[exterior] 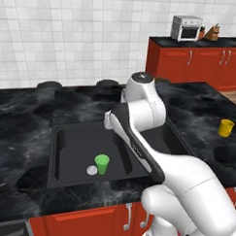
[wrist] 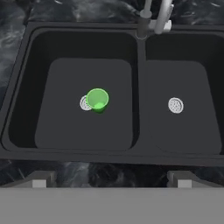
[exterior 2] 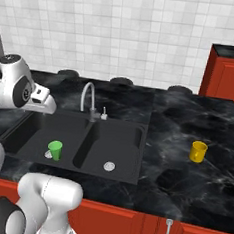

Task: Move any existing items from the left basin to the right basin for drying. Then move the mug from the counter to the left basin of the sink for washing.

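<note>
The green cup [wrist: 97, 100] stands upright in the left basin [wrist: 65, 122], rim up, touching or just beside that basin's round silver drain [wrist: 85, 103]. The cup is tapered, handleless and wider at the rim. The hand view looks straight down into its hollow interior, in which nothing can be made out; the two base views present its side profile instead [exterior: 102, 164] [exterior 2: 55, 150].

The right basin [wrist: 183, 131] holds a round silver drain [wrist: 175, 105] and nothing else. A raised divider [wrist: 141, 87] separates the two black rectangular bowls of the sink [exterior 2: 135, 156].

The curved silver faucet [exterior 2: 88, 100] rises behind the divider; the right base view shows its full arch, whereas the hand view shows only its base [wrist: 154, 19].

The yellow mug [exterior 2: 198, 151] stands upright on the counter [exterior 2: 189, 120], well apart from the sink on the right-basin side. Both base views show it [exterior: 226, 127].

The counter is glossy black with white veining, above red cabinets [exterior: 86, 225].

The gripper [wrist: 111, 179] hangs above the near sink rim with its fingertips [wrist: 40, 179] spread wide, holding nothing.
</note>
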